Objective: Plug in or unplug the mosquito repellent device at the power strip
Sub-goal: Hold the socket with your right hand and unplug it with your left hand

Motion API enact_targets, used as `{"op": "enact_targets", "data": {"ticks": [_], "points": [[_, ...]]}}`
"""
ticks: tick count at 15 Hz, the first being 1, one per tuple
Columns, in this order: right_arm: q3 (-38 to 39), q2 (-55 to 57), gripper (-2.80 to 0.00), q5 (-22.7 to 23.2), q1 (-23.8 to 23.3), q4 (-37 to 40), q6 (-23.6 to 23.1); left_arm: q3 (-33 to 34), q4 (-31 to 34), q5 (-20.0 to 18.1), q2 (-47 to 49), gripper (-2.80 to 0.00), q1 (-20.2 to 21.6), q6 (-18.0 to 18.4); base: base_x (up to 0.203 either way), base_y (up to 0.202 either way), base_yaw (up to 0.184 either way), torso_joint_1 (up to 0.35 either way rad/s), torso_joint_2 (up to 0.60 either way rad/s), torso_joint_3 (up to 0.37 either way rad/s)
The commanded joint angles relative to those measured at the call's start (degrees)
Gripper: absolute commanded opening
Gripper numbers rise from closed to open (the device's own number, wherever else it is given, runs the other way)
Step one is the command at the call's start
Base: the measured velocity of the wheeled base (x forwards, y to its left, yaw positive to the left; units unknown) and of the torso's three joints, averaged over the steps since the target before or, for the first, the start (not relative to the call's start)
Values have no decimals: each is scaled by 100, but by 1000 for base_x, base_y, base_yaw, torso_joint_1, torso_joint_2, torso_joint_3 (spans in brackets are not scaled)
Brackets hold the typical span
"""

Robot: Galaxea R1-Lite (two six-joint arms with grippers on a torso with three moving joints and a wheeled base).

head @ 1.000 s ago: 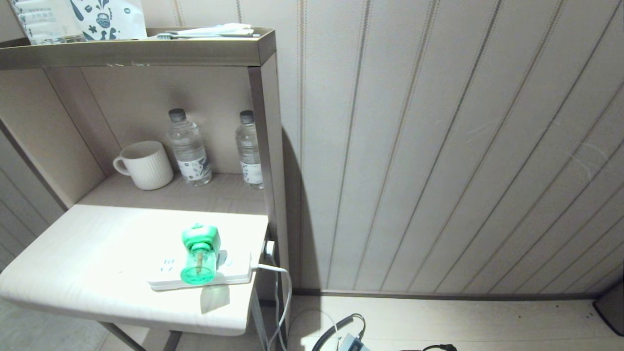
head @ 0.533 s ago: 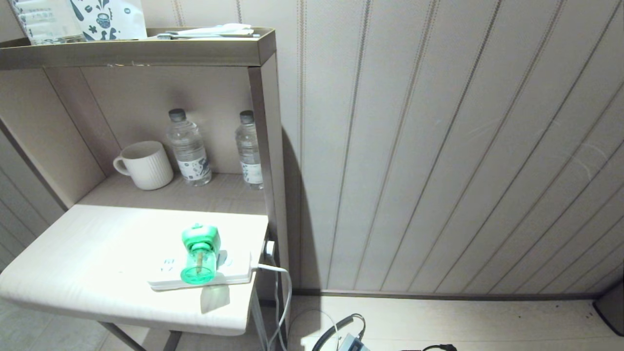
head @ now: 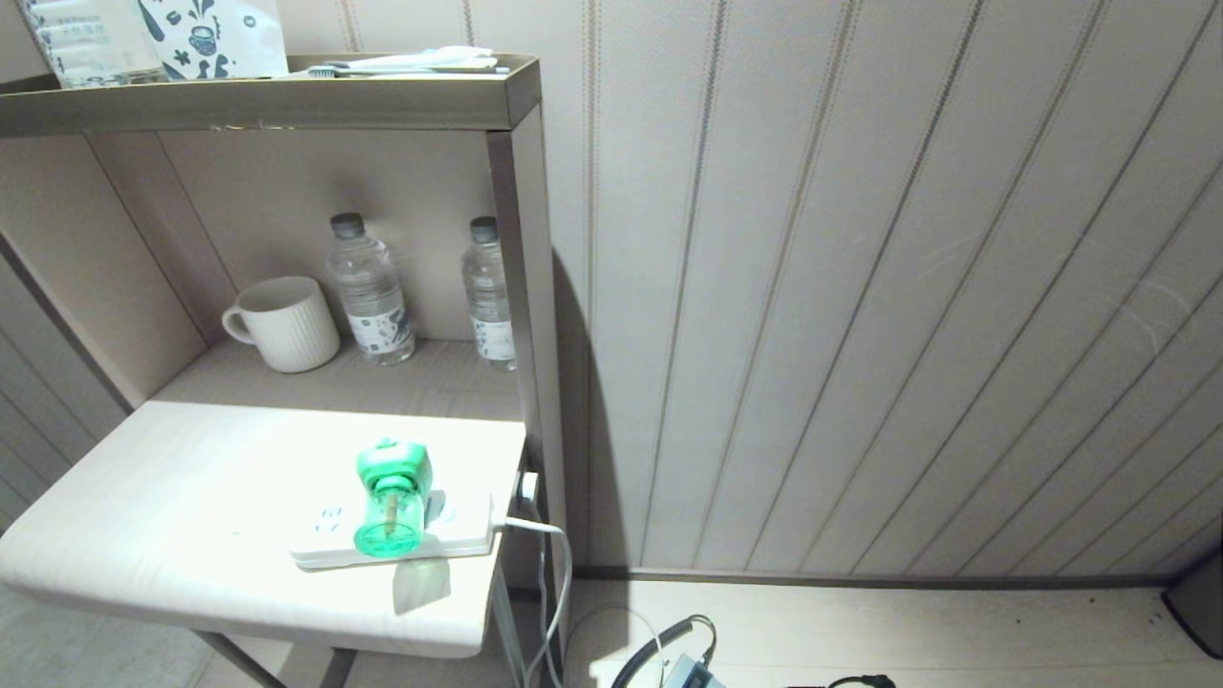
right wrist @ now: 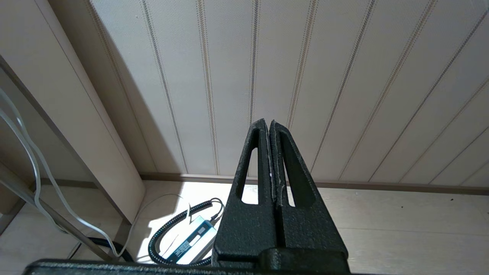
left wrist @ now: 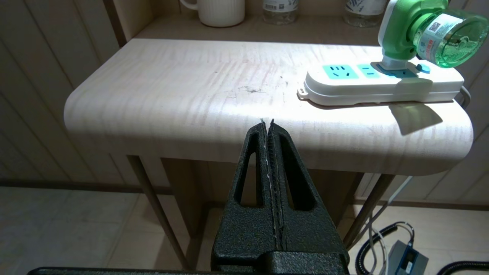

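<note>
While the device sits plugged in, unplugging looks like the step ahead, and neither arm has reached it.
device: mosquito repellent device [left wrist: 414, 32] seated in a socket of the power strip [left wrist: 382, 82], toward the cord end; green head on the socket, bottle cantilevered out toward the worktop's front edge
strip: lies flat on the worktop [left wrist: 198, 88] at the front corner by the wall, long axis along that edge
left gripper: [left wrist: 267, 123] fingers pressed together, empty, below and in front of the worktop edge; device lies up and off toward the wall side
right gripper: [right wrist: 266, 123] fingers pressed together, empty, facing wall and floor; device not in its view
nearer arm: left, by my read
pull axis: straight up off the strip face
</note>
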Motion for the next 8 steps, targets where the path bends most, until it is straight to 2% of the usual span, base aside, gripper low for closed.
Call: {"op": "enact_targets", "data": {"ticks": [1, 4, 5, 7, 8], "points": [[0, 9, -280, 2, 5, -6, 3, 0, 23, -5, -2, -280, -1, -59, 0, 0, 0, 0, 0, 0], [0, 9, -280, 2, 9, 1, -6, -29, 53, 102, 50, -280, 1, -18, 0, 0, 0, 0, 0, 0], [0, 9, -280, 2, 11, 1, -6, -287, 112, 138, 223, -280, 1, -24, 0, 0, 0, 0, 0, 0], [0, 0, -280, 2, 13, -5, -6, -1396, 329, 252, 800, -280, 0, -197, 0, 0, 0, 0, 0, 0], [0, 0, -280, 11, 11, -7, -23, -2373, 525, 315, 1211, -280, 1, -282, 0, 0, 0, 0, 0, 0]]}}
